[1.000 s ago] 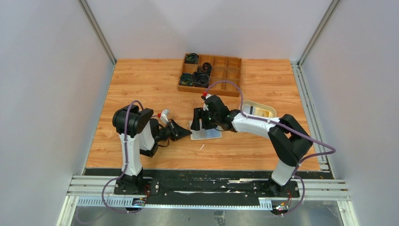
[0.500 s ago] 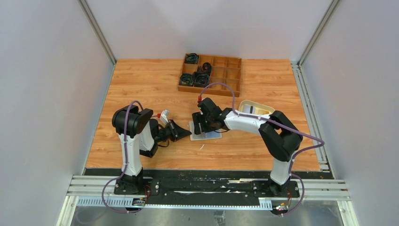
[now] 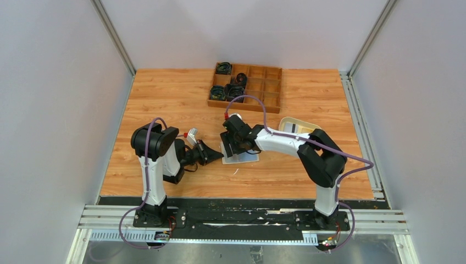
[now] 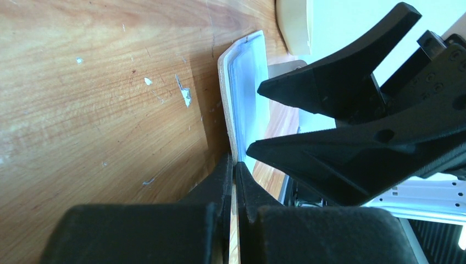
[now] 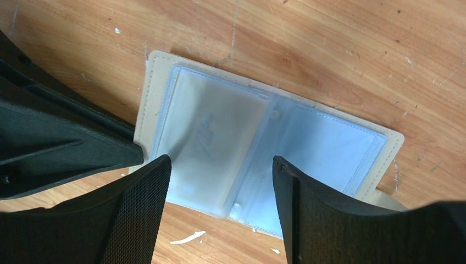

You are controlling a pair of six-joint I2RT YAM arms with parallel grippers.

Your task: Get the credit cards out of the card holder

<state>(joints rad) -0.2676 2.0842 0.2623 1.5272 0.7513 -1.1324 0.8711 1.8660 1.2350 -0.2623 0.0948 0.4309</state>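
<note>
The card holder (image 3: 247,158) is lying open on the table (image 3: 165,99), pinched at one edge by the left pincer (image 3: 221,157).

The left pincer is clamping narrow jaws on the holder's beige border (the thin edge is showing between its fingertips in the left wrist view). The right pincer (image 3: 234,148) is hanging over the holder with jaws standing wide, and I cannot tell whether its tips are touching. Below the right pincer the clear sleeves (image 5: 324,143) are facing up, and one pale card (image 5: 203,132) is showing hazily between its two fingers. A wooden box (image 3: 269,88) is sitting well beyond the right pincer. A cream tray (image 3: 313,127) is resting behind its wrist.
</note>
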